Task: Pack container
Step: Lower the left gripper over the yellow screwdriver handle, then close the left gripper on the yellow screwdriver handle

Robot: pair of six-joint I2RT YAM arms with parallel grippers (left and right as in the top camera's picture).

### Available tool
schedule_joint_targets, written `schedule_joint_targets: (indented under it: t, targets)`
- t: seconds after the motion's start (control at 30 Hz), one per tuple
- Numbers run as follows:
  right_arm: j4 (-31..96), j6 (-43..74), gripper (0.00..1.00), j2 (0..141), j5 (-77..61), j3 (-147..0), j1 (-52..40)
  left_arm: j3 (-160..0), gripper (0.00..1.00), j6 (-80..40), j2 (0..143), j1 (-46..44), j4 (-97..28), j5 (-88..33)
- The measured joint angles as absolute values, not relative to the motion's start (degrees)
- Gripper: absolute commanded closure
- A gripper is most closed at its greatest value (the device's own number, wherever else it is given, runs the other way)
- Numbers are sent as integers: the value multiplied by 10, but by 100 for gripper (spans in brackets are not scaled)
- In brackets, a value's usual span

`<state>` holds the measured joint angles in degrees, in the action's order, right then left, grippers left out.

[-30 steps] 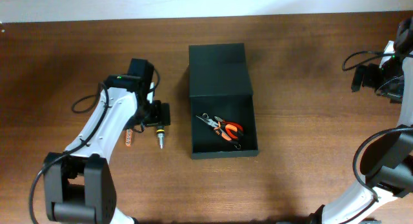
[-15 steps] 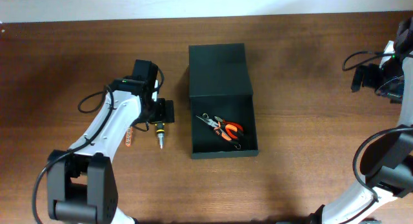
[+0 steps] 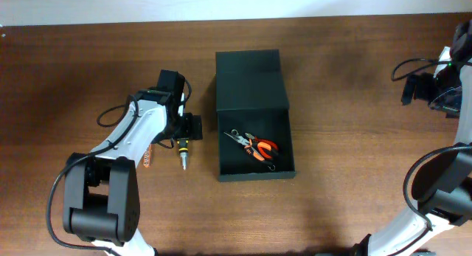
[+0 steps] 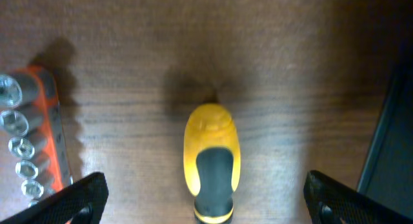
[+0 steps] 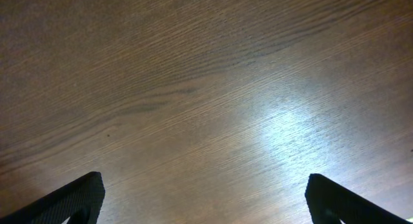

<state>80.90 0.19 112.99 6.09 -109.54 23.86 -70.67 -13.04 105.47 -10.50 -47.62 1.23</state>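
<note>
Brown wood table (image 3: 339, 138) spreads under me, and near its middle sits the black container (image 3: 243, 166), lid laid open flat on the far side, orange-handled pliers (image 3: 258, 147) lying in the box. My left gripper (image 3: 189, 127) hangs spread wide and empty over the yellow-and-black screwdriver (image 4: 211, 159), just left of the container. My right gripper (image 5: 205, 201), equally wide and empty, hovers over wood at the far right. An orange socket rail (image 4: 39, 140) lies beside the screwdriver.

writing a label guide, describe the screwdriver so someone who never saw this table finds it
Start at the big open black container. Just left of it, outside, lies the screwdriver. Its yellow-and-black handle sets it apart from the orange socket rail beside it.
</note>
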Motion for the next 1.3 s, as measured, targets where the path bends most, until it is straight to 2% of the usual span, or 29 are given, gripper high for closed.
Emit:
schedule_joint_targets:
  t: [1.3]
  targets:
    - [809, 2, 1, 1130, 61, -1095, 239, -704, 1, -131, 1104, -104, -449, 12]
